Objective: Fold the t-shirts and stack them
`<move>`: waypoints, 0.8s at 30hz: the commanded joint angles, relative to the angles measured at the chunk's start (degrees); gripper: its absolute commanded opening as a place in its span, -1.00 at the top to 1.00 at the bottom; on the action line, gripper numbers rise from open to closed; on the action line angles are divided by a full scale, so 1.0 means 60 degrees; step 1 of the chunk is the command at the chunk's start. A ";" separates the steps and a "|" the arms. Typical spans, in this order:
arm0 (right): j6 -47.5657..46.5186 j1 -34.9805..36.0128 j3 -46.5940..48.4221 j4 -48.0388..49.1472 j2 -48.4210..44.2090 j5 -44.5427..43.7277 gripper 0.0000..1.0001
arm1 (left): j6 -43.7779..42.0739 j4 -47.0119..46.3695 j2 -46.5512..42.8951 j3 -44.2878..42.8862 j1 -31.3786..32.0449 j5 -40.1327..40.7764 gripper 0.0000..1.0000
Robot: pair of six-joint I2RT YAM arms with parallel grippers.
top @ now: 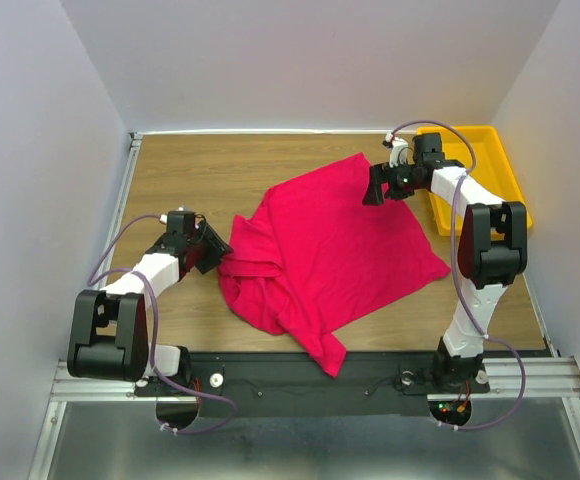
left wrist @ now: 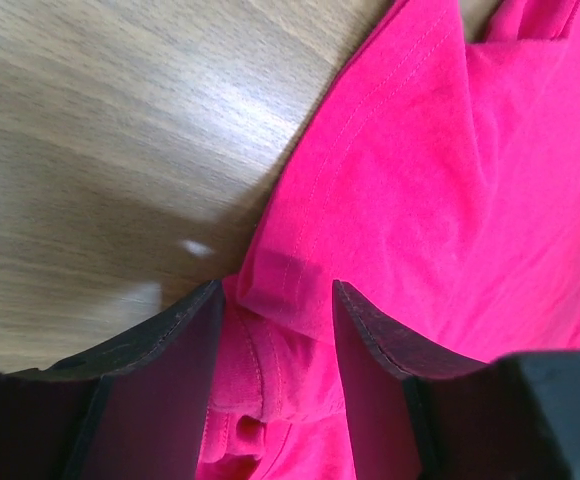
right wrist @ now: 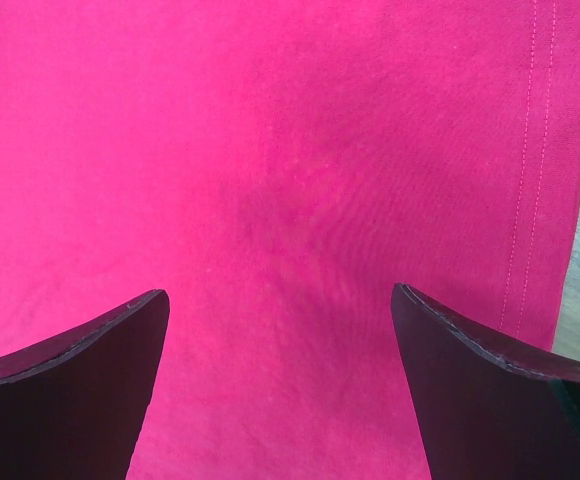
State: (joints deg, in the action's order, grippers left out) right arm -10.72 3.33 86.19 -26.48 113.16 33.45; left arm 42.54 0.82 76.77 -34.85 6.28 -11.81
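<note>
We found the crumpled crimson t-shirt (top: 340,240) mid-tabletop (top: 200,170), its near-left hem bunched between the left gripper's (left wrist: 272,295) parted jaws, while the right gripper (right wrist: 280,295) gaped wide over its far hem.

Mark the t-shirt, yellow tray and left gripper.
t-shirt (top: 340,240): top view, middle of the cloth.
yellow tray (top: 507,172): top view, right wall.
left gripper (left wrist: 275,295): left wrist view, midway between its fingertips, over the shirt's hem.

t-shirt (top: 340,250) on table (top: 210,170), left tool (top: 222,257) at its left edge, right tool (top: 375,192) over its far corner, tray (top: 495,165) far right
</note>
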 commanded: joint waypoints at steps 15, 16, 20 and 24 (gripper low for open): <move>-0.0044 -0.0058 -0.0025 0.0356 -0.0316 0.0211 -0.96 | -0.0308 -0.0444 0.0432 -0.0695 -0.0081 0.0226 0.13; -0.0044 -0.0072 0.0004 0.0356 -0.0330 0.0196 -0.96 | -0.0323 -0.0488 0.0432 -0.0681 -0.0095 0.0226 0.28; -0.0073 -0.0072 0.0253 0.0341 -0.0214 0.0181 -0.96 | -0.0381 -0.0649 0.0388 -0.0695 -0.0124 0.0270 0.80; 0.0189 -0.0072 0.1247 0.0327 0.0298 -0.0067 -0.96 | -0.0791 -0.0679 0.0272 -0.0929 -0.0124 0.0561 1.00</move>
State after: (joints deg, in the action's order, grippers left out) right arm -10.70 3.33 86.91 -26.68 113.47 33.61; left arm 40.51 -1.28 79.79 -37.10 5.89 -10.28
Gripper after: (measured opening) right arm 0.982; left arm 0.021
